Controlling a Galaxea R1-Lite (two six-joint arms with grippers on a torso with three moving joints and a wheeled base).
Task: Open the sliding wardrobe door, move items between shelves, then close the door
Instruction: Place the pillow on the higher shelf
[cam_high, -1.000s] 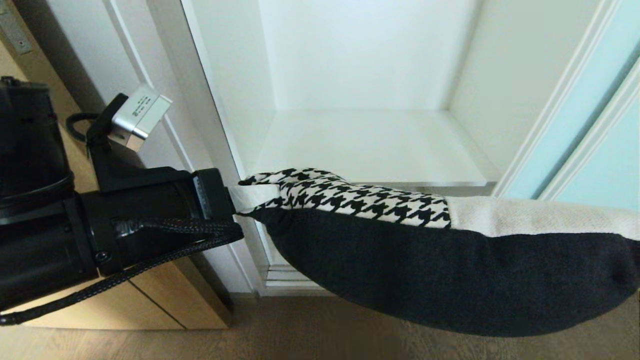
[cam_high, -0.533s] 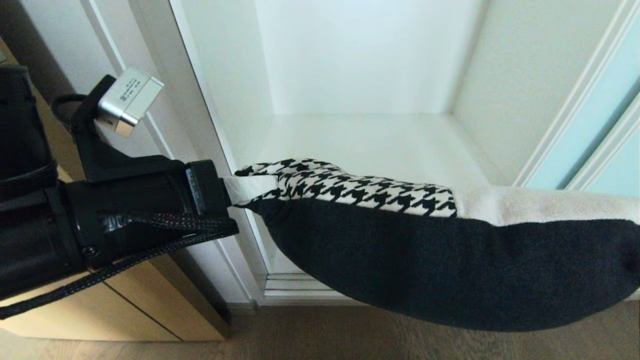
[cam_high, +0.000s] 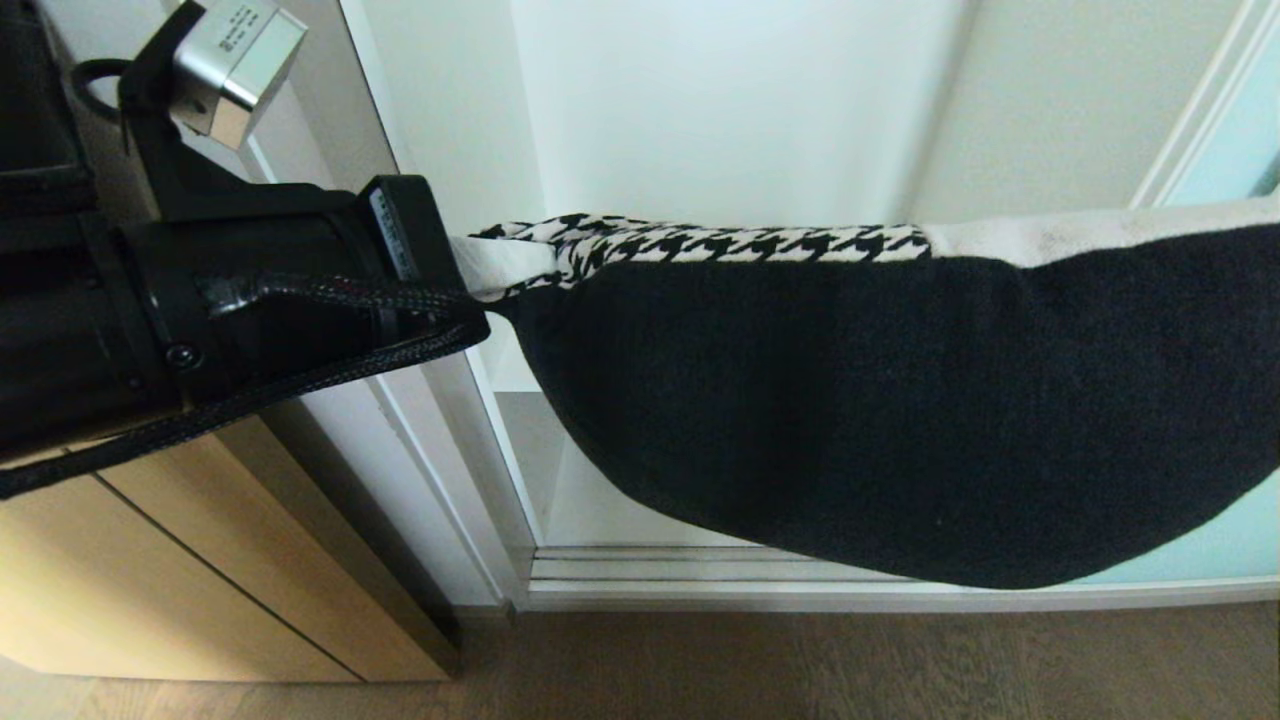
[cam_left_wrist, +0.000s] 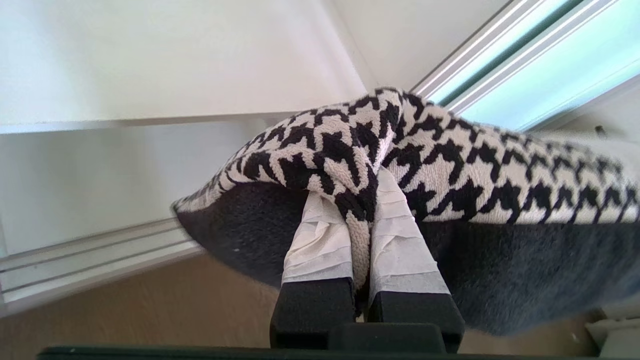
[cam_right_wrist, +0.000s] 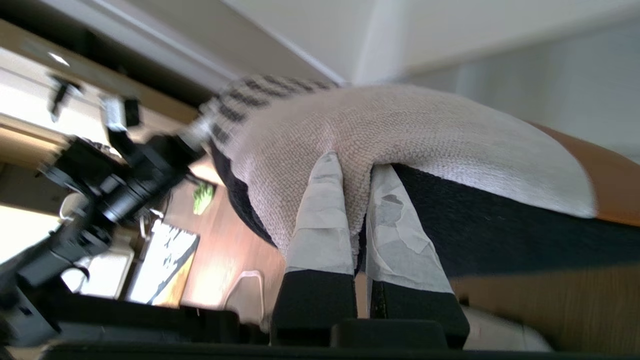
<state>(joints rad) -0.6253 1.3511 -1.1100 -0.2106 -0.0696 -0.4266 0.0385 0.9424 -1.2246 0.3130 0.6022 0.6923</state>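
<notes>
Cushion (cam_high: 880, 420), square and soft, black plush beneath with a black-and-white houndstooth and cream woven top, hangs stretched between my two hands before the open wardrobe. My left hand (cam_left_wrist: 361, 220) is pinched tight on the houndstooth corner, its taped fingers (cam_left_wrist: 320, 240) nearly meeting through the fabric; my right hand (cam_right_wrist: 357, 210) is likewise clamped on the cream corner opposite. The cushion sags from both grips, its belly well below my hands. To carry this step well, I judge both hands should travel level and together, keeping the span taut, so that the hanging belly passes over the front edge of the white shelf board (cam_left_wrist: 165, 80) ahead of my left hand rather than catching on it. Beyond my right hand stands the slid-aside door of frosted pale aqua glass (cam_left_wrist: 550, 75) in its silver-white frame. Outside my left hand is a light wood cabinet (cam_high: 200, 590); under the cushion run the white door track (cam_high: 800, 580) and grey wood-grain floor (cam_high: 700, 660).
</notes>
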